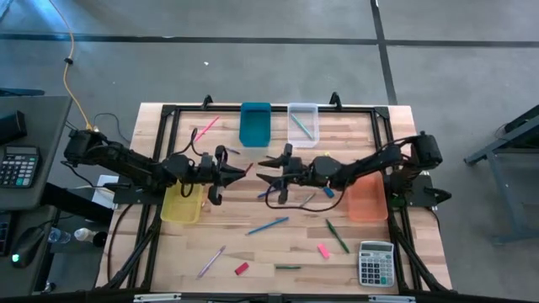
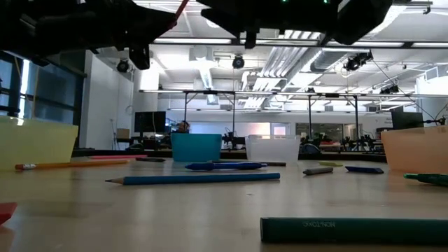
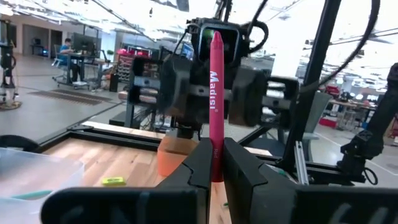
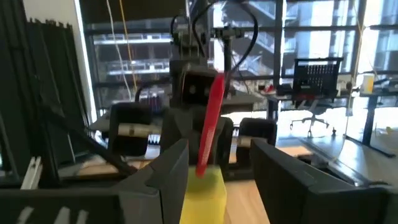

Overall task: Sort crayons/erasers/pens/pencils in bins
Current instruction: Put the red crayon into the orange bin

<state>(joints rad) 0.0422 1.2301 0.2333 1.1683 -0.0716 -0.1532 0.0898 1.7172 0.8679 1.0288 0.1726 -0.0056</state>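
Left gripper (image 3: pixel 211 163): clamped on red crayon (image 3: pixel 215 93), held mid-table for handover.
Right gripper (image 1: pixel 263 168): parted wide, faced from 3 o'clock.

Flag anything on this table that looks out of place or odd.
A grey calculator sits on the table's near right corner among the loose items, though no bin suits it. The left end effector is shut on a red crayon, held up facing the open right end effector.

Teal hexagonal crayon (image 2: pixel 353 229): cut off by low view's right edge; printed label reads "NON-TOXIC". Flat red eraser block (image 2: pixel 5 212): cropped at left edge.
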